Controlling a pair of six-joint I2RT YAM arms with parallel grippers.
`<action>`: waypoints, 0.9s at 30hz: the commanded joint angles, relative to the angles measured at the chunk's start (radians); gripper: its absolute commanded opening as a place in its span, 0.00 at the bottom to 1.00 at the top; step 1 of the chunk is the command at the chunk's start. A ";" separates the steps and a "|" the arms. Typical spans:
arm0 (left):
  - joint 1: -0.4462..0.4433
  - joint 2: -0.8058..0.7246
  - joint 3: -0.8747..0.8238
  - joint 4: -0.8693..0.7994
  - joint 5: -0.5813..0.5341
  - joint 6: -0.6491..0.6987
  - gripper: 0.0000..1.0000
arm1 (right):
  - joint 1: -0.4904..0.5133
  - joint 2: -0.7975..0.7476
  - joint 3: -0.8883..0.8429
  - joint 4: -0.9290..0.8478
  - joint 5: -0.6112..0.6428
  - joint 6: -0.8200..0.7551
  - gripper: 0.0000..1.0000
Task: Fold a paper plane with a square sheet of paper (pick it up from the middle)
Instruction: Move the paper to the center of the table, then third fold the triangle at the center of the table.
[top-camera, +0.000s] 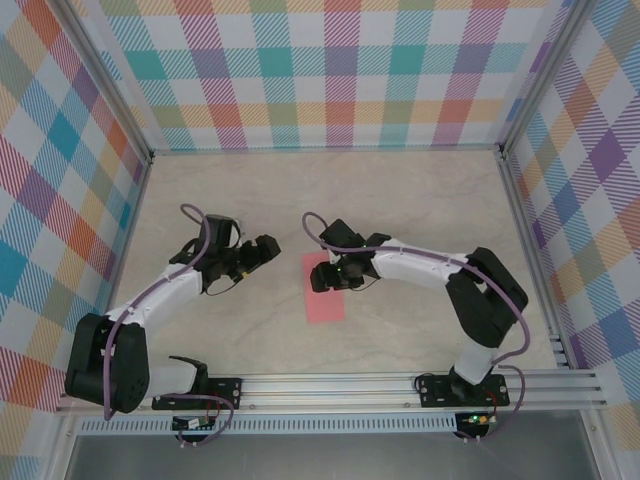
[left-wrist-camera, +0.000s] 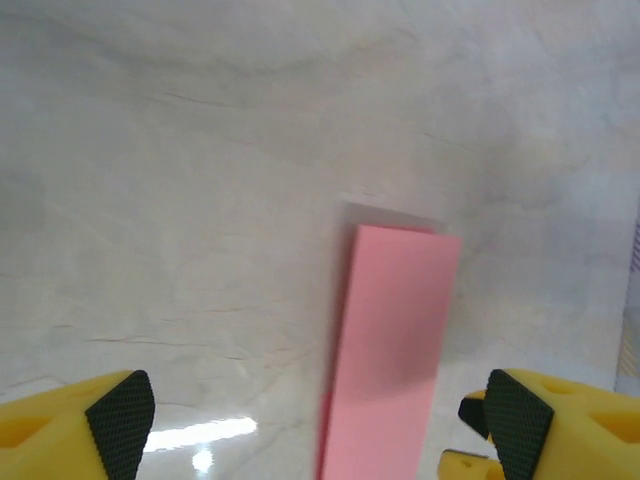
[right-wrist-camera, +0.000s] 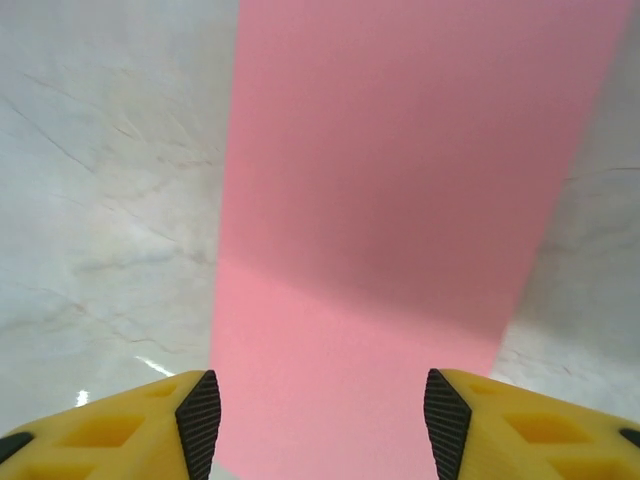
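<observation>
Left fingers (left-wrist-camera: 122, 408) spread, empty | right fingers (right-wrist-camera: 198, 420) spread over folded sheet of paper (right-wrist-camera: 400, 200) | sheet flat on table (top-camera: 420, 200)

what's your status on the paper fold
Left gripper open, empty, beside pink sheet. Right gripper open over it; folded, flat on table. Nothing in the way.
</observation>
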 joint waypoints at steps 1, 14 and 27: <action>-0.089 0.039 0.017 0.100 0.065 -0.019 0.82 | -0.032 -0.094 -0.056 0.013 0.039 0.091 0.59; -0.250 0.459 0.256 0.118 0.062 -0.059 0.47 | -0.174 -0.223 -0.242 0.109 -0.075 0.221 0.73; -0.230 0.519 0.259 0.049 -0.066 -0.056 0.45 | -0.191 -0.195 -0.273 0.144 -0.300 0.212 0.75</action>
